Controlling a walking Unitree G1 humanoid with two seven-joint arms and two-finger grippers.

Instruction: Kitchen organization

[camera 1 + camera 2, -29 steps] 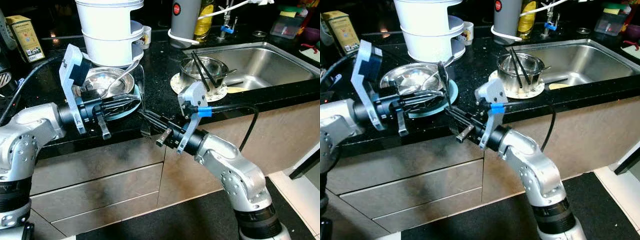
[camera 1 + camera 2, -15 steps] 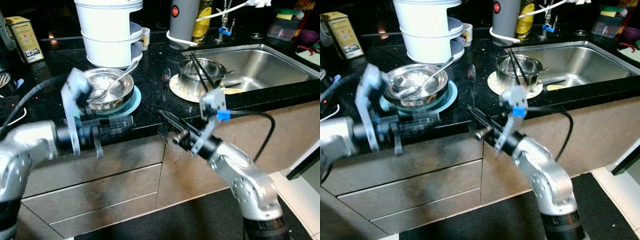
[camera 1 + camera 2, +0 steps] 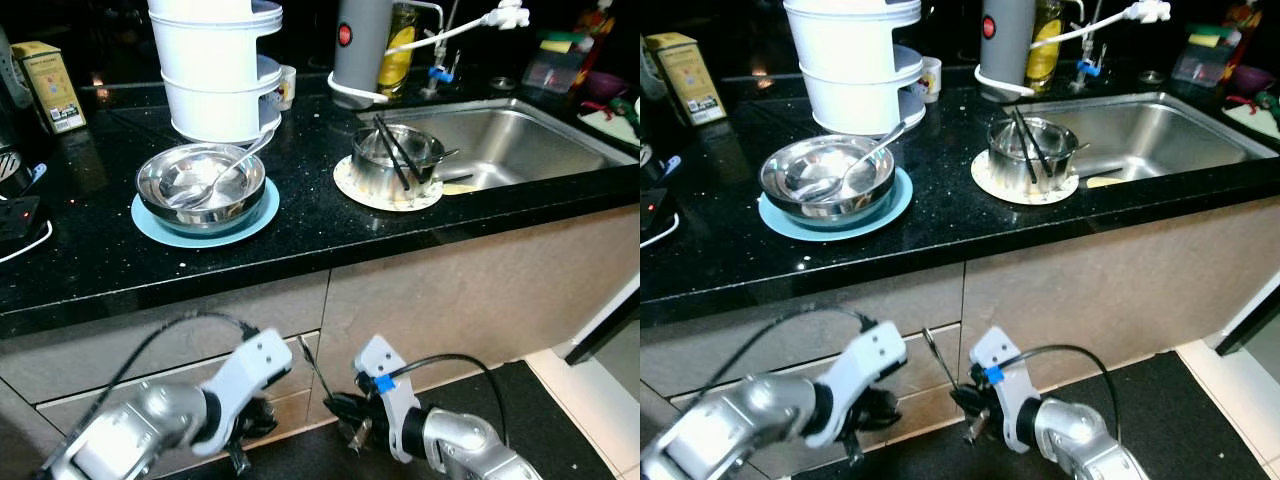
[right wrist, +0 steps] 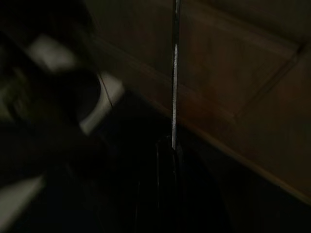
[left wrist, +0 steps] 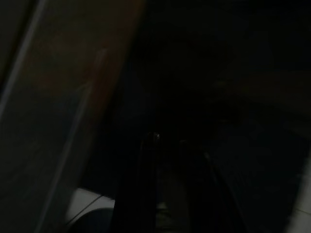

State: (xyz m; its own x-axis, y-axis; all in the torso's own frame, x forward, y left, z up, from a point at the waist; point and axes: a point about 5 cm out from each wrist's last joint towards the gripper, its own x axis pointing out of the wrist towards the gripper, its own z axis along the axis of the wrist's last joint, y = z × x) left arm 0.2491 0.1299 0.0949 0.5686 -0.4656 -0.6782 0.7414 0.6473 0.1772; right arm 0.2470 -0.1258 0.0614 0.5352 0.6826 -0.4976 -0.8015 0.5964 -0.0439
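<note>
Change: both my arms have dropped from counter height to hang low in front of the cabinet doors; the bowls on the counter have not shifted.
Thin utensil [image 3: 312,368]: a slim metal rod, I cannot tell what kind, stands up from my right gripper [image 3: 345,418], tilted slightly, in front of the lower cabinet [image 3: 170,375].
Right gripper: fingers pressed together on the rod's lower end; the wrist view shows the shaft [image 4: 175,73] rising from between them.
Left gripper [image 3: 240,440]: low beside the right one, near the cabinet drawer; its wrist view is too dark, so I cannot tell whether the fingers [image 5: 148,194] are apart.
Steel bowl [image 3: 200,185]: on a blue plate [image 3: 150,222] on the black counter [image 3: 100,270], a spoon [image 3: 232,170] lying in it.
Second bowl [image 3: 395,155]: on a pale plate by the sink [image 3: 520,135], dark chopsticks [image 3: 388,150] leaning in it.
Behind: a white stacked steamer [image 3: 215,60] and a yellow box [image 3: 50,85].
</note>
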